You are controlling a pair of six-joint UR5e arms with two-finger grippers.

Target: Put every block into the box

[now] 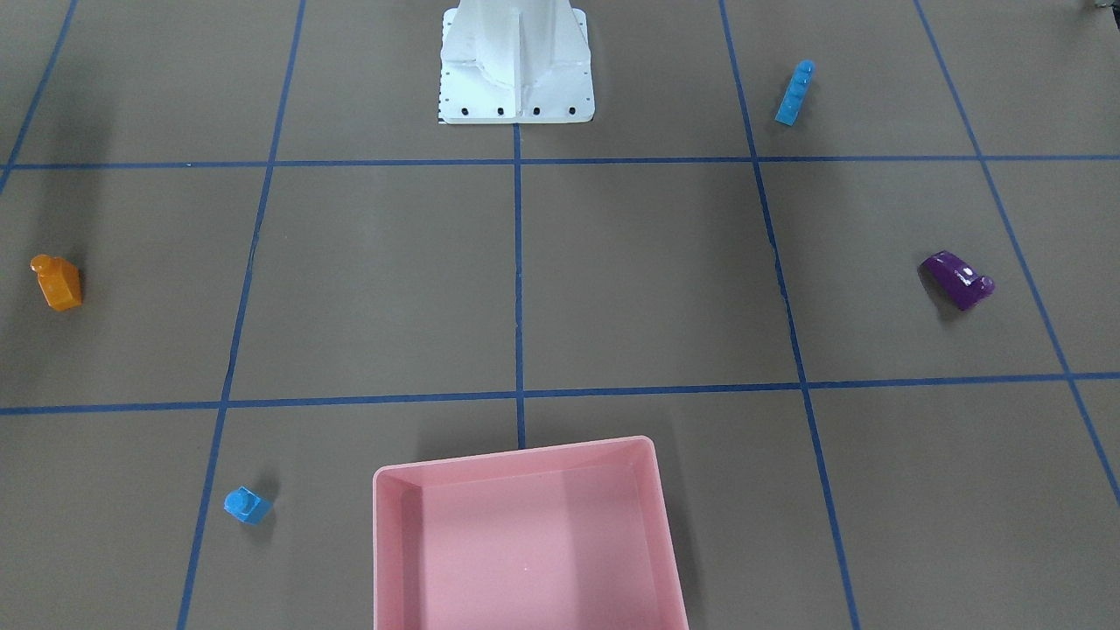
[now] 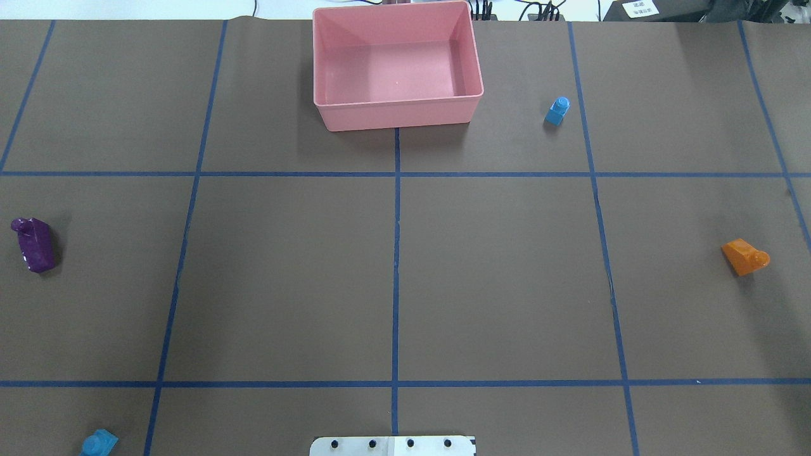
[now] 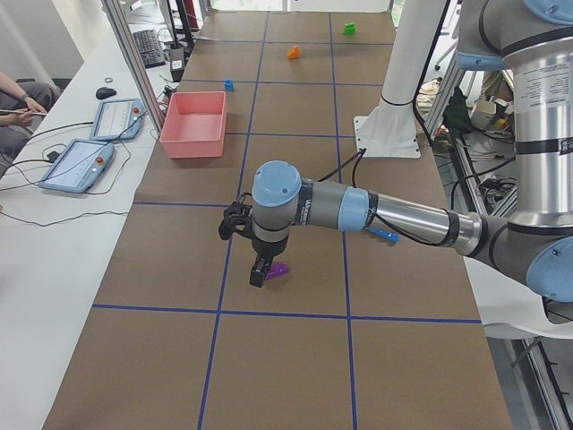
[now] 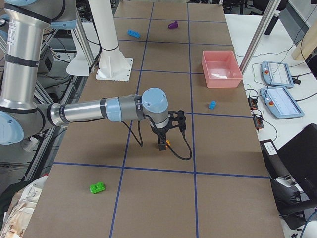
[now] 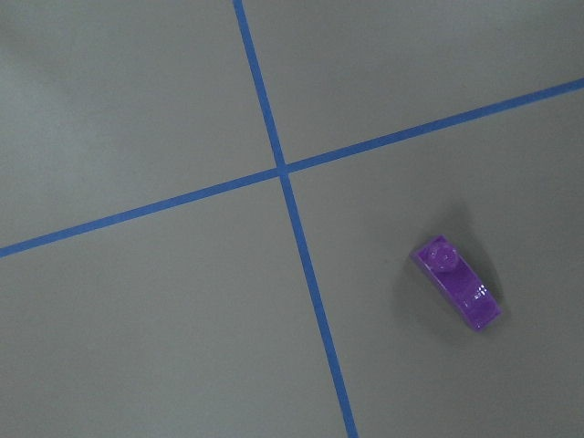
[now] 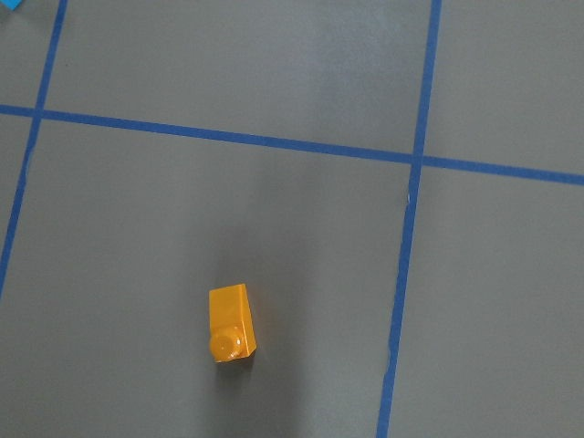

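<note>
As it lies flat, long blue block point(image 1: 794, 93), axis at a slant to nearby tape point(image 1: 740, 92)

The right gripper point(image 4: 162, 146) hangs over the orange block point(image 4: 168, 144), box point(image 4: 223, 83) well apart

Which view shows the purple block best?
Left wrist-mounted: the purple block is close, sharp and unobstructed, with its stud visible. Overhead and front-facing show it whole but smaller; exterior left shows it small beside the left pincer; exterior right shows it tiny and far.
</note>
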